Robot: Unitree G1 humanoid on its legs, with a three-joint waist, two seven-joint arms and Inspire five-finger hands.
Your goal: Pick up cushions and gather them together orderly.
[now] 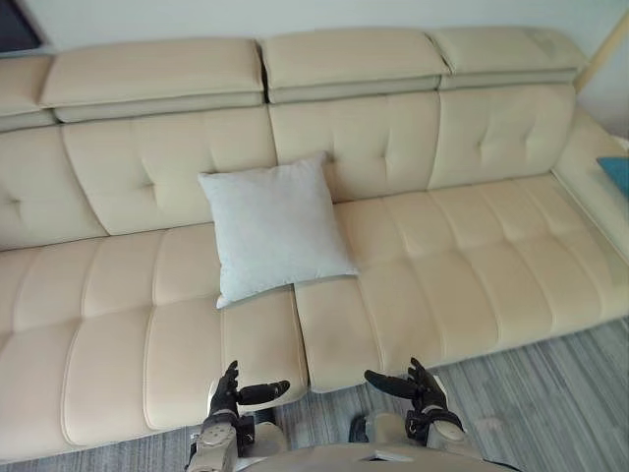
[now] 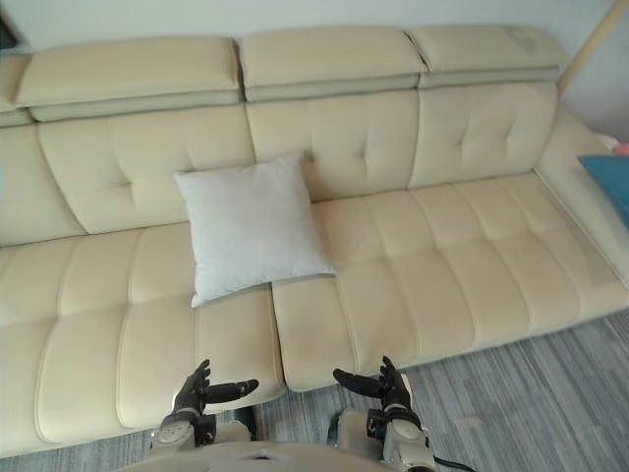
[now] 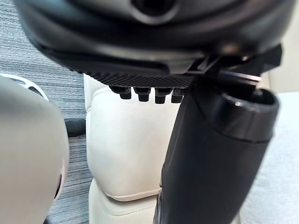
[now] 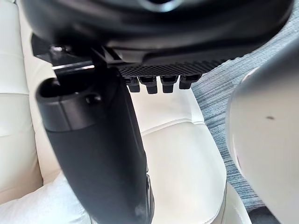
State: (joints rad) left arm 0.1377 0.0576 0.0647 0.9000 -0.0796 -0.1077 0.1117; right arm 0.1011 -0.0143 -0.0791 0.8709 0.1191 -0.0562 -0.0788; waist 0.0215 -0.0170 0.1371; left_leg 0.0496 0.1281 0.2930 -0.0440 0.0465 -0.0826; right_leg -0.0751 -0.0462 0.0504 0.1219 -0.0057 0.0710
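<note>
Two hands, the left hand and the right hand, hover relaxed and empty before the front edge of the cream sofa. A square, plain off-white cushion leans, slightly tilted, against the backrest at mid-sofa. A teal cushion lies at the far right.

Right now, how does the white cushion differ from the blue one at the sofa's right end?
The white cushion is pale, the blue cushion teal. The white one leans on the backrest mid-sofa; the blue one sits at the far right end. The white one shows whole; the blue one is cut by the view's edge. Both rest on the cream sofa.
</note>
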